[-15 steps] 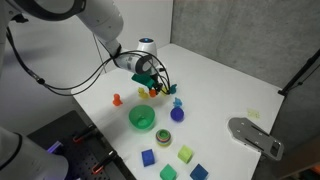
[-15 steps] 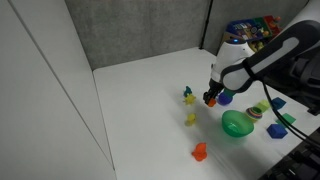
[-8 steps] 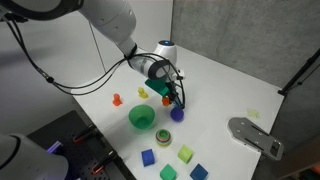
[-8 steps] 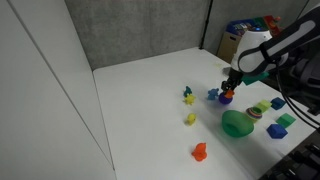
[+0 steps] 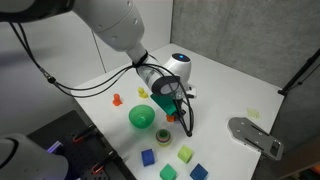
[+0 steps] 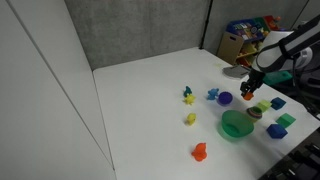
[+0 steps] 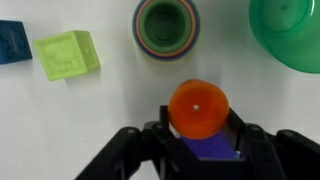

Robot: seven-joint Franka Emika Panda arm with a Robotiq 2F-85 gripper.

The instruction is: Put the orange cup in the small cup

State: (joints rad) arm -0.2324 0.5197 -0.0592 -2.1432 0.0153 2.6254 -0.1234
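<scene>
In an exterior view the hand [image 5: 173, 108] hangs over the white desk [image 5: 225, 85], just beside the green bowl [image 5: 141, 117]. The orange cup [image 5: 171, 117] is only a small spot between the fingers, lifted off the desk. The small cup [image 5: 163, 135] stands on the desk close below it, near the bowl.

In an exterior view the hand [image 6: 250, 90] comes in from the right side and holds the orange cup [image 6: 248, 97] in the air. The small cup [image 6: 254, 113] sits just under it, beside the rim of the green bowl [image 6: 237, 124].

In the wrist view the orange cup [image 7: 197, 108] fills the gap between the two dark fingers [image 7: 150, 140]. They are narrowed to the cup's width and press it from both sides. Its round face is turned to the camera, so its axis runs along the hand, down toward the desk [image 7: 100, 110]. I cannot tell whether this face is the mouth or the base. The small cup [image 7: 167, 25] stands upright higher in the picture, apart from the orange cup, with its open mouth and darker middle showing. The green bowl [image 7: 290, 30] is in the upper right corner
</scene>
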